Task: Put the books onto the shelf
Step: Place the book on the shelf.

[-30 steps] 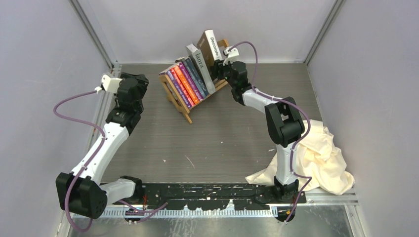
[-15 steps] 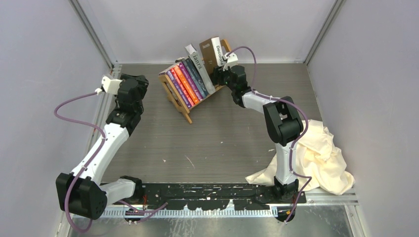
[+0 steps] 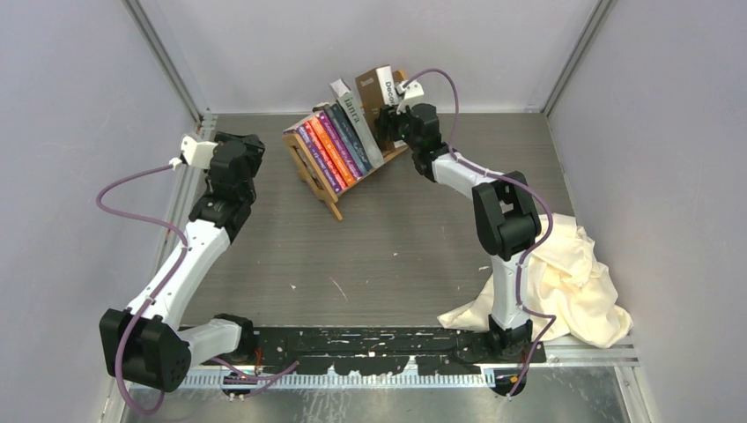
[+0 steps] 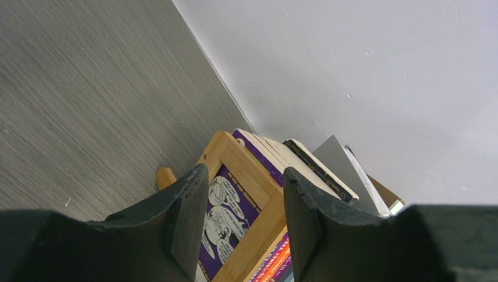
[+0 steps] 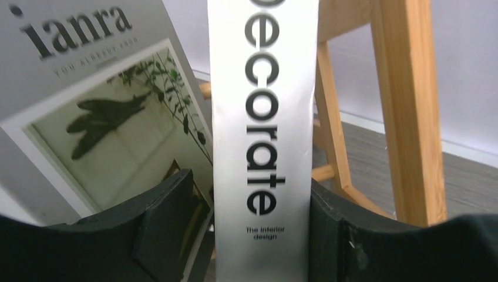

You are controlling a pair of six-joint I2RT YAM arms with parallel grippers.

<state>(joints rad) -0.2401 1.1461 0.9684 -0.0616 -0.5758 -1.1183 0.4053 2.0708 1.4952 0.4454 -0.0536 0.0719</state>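
The light-wood shelf [image 3: 310, 173] stands at the back of the table with a leaning row of books [image 3: 333, 150] on it: purple, orange and dark paperbacks, then a grey "ianra" book [image 3: 351, 107]. At its far end stands a white-spined "Decorate" book [image 3: 384, 88]. My right gripper [image 3: 395, 122] straddles that spine [image 5: 264, 117] with its jaws open. One finger [image 5: 164, 217] stands off it, and the other finger [image 5: 332, 226] is against its edge. My left gripper [image 3: 254, 150] hangs open and empty left of the shelf, facing the end frame [image 4: 235, 154] and a purple cover [image 4: 232, 202].
A crumpled cream cloth [image 3: 573, 282] lies at the right by the right arm's base. Grey walls close in the back and both sides. The shelf's far end frame [image 5: 405, 106] stands just right of the Decorate book.
The right jaws have widened around the Decorate book. The book has come more upright at the shelf's far end. The left arm has not moved.
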